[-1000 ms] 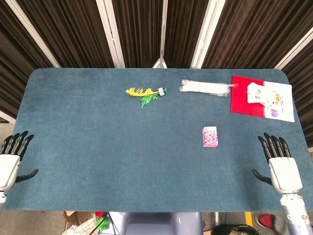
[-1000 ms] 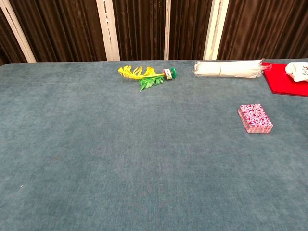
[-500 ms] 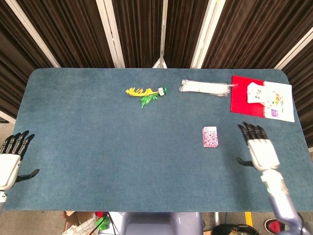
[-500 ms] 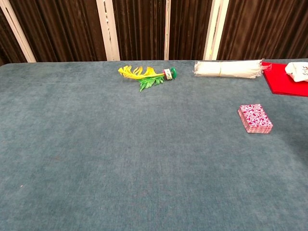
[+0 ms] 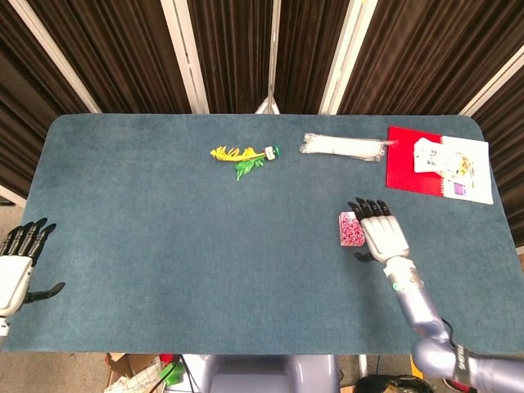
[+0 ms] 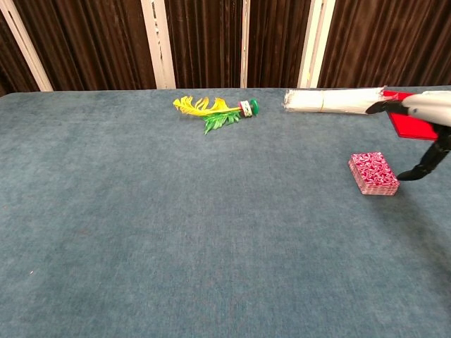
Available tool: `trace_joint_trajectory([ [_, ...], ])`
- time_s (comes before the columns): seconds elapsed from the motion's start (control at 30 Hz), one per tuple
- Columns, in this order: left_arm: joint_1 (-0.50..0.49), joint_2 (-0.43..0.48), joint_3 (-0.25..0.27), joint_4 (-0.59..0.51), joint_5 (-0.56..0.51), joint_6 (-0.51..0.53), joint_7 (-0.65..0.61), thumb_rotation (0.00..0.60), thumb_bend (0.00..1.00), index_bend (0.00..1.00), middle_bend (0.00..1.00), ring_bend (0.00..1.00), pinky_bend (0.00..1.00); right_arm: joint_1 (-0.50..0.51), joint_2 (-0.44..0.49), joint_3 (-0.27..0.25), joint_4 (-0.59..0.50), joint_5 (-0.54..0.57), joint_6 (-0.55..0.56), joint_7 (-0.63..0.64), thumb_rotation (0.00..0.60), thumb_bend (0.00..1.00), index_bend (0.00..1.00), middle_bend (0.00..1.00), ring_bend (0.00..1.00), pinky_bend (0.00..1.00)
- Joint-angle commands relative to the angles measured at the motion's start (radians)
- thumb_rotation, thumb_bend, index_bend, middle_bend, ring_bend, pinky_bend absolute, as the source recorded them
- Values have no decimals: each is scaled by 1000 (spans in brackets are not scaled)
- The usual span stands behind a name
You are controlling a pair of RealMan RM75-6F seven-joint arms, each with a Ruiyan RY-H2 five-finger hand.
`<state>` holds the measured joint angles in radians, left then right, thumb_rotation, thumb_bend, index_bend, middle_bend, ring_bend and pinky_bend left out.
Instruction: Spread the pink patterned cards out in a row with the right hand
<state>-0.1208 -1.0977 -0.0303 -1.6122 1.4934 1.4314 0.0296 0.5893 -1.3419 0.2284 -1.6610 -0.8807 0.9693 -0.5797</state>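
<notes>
Blue felt table [image 5: 164, 246] carries the pink patterned cards [image 5: 350, 228], stacked. Right hand [image 5: 383, 236] hovers just beside them, palm down, fingers apart, holding nothing. Left hand [image 5: 16, 266] hovers released at the table's edge.

obstacles: stack of pink patterned cards [image 5: 351, 228] right of centre | far side: yellow-green feather toy [image 5: 243, 155], white wrapped bundle [image 5: 342, 146], red booklet [image 5: 438, 163] | free: bare blue table [image 5: 164, 246] left and near.

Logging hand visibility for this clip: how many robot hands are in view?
2. Left hand at the table's near left edge; right hand just right of the pink card deck.
</notes>
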Motion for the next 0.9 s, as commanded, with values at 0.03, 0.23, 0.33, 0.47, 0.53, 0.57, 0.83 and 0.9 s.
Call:
trace_joint_trajectory([
  [0.03,-2,4,0,-4,-5,-6,-6,600,0,0,0,0,0,46,-56,3,66,60,-24,-33,600,211,0,0,0,0],
  [0.23,-4,9,1,-10,-12,-16,-8,600,0,0,0,0,0,82,-81,-6,111,115,-40,-53,600,211,0,30,0,0],
  [0.33,-5,11,1,-13,-17,-22,-8,600,0,0,0,0,0,98,-90,-11,130,145,-50,-57,600,211,0,30,0,0],
  [0.47,-7,13,0,-16,-23,-28,-9,600,0,0,0,0,0,117,-107,-16,160,185,-70,-52,600,211,25,55,0,0],
  [0.53,-9,14,0,-17,-25,-31,-9,600,0,0,0,0,0,126,-115,-22,175,198,-76,-54,600,211,44,70,0,0],
  [0.57,-9,14,0,-18,-27,-32,-10,600,0,0,0,0,0,129,-118,-24,181,202,-77,-55,600,211,53,78,0,0],
  [0.83,-12,19,0,-25,-38,-45,-9,600,0,0,0,0,0,157,-155,-36,247,238,-92,-49,600,211,105,135,53,0],
  [0.9,-13,20,-1,-26,-40,-47,-9,600,0,0,0,0,0,161,-161,-39,261,245,-96,-45,600,211,111,143,58,0],
])
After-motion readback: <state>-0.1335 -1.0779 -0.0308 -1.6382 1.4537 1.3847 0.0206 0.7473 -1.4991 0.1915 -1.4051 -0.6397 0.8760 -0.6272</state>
